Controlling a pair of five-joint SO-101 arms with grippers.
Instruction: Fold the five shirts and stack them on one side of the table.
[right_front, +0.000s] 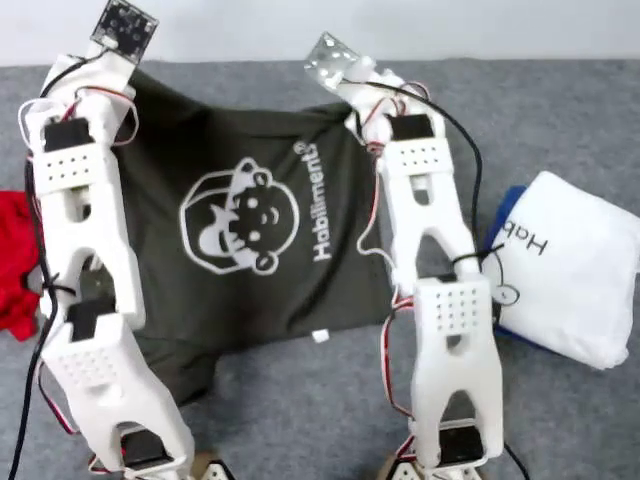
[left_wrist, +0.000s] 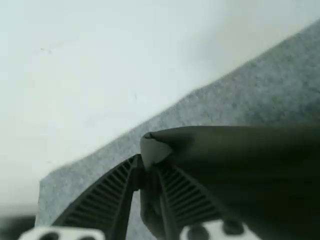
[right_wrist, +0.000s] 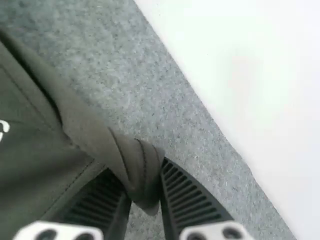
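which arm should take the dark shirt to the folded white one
Right, likely: left gripper and right gripper both pinch the dark shirt, but the right stands beside the folded white shirt.

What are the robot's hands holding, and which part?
The dark shirt. The left hand pinches one corner of its far edge, the right hand a bunched fold at the other corner.

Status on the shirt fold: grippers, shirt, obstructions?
Left gripper shut on dark shirt at far edge; right gripper likewise. Shirt spread open, graphic up, unfolded. White folded shirt and red shirt at either side.
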